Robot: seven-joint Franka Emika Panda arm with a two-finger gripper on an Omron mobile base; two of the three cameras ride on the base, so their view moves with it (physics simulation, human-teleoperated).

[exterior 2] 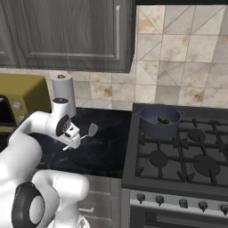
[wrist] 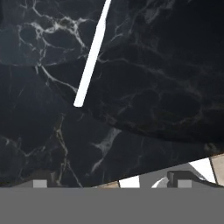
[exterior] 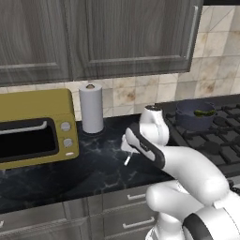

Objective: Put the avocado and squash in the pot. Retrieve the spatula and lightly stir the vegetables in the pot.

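Hand view gives us the spatula (wrist: 91, 59) handle, pale and thin, lying on the dark marble worktop (wrist: 153, 87) below our fingers (wrist: 112, 183), which stand spread wide and hold nothing. Right base view puts the spatula's slotted head (exterior 2: 92, 129) just beside the hand, and the pot (exterior 2: 159, 120) on the stove's rear left burner with something green inside

A black marble counter (exterior: 93, 173) carries a yellow toaster oven (exterior: 35, 126) at its left, an upright paper towel roll (exterior: 91, 108) against the wall and a pale spatula (exterior 2: 89, 131) lying flat, while the stove (exterior 2: 178, 164) beside it bears a dark pot (exterior 2: 159, 120).
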